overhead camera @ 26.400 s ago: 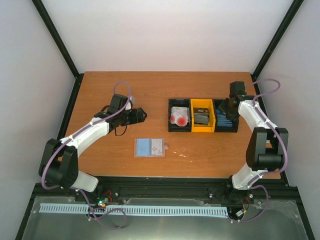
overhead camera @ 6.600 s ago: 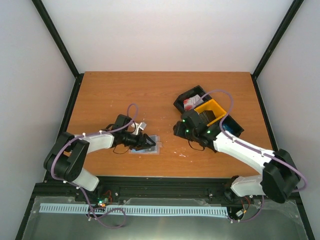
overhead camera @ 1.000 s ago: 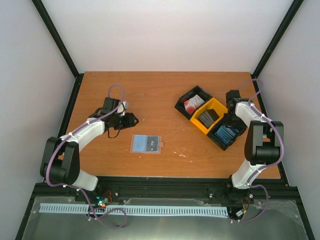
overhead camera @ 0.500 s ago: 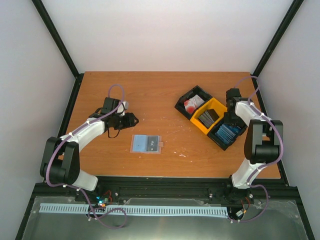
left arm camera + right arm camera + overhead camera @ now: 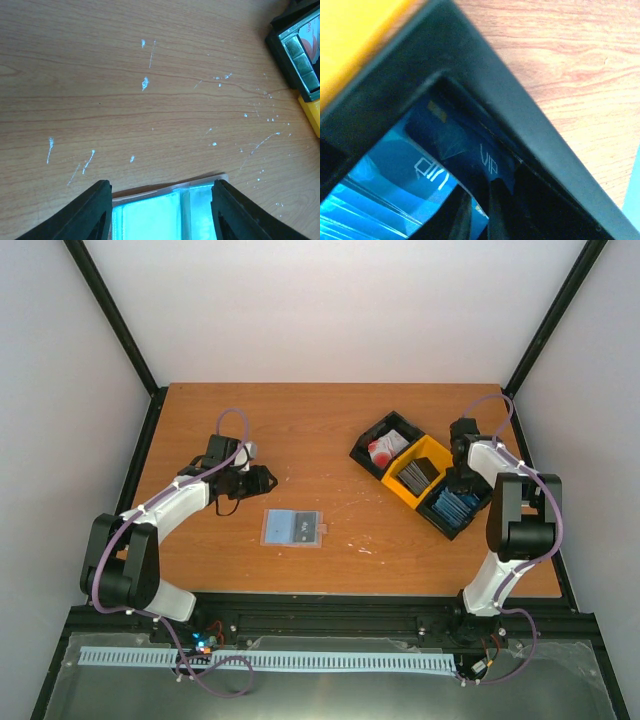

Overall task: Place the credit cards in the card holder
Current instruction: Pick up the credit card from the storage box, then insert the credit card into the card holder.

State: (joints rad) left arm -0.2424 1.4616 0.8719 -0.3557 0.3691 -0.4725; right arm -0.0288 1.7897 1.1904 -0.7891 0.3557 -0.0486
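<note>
Grabbing a blue credit card (image 5: pixel 470 162) inside the black bin (image 5: pixel 520 135).
Just now squeezing the right gripper (image 5: pixel 479 217) tight on its edge, getting ready to lift; holding the left gripper (image 5: pixel 160 192) spread over the open card holder (image 5: pixel 293 528).

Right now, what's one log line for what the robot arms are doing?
left gripper: open, empty, near card holder | right gripper: pinching blue card in black bin | card holder: lying open on table
</note>
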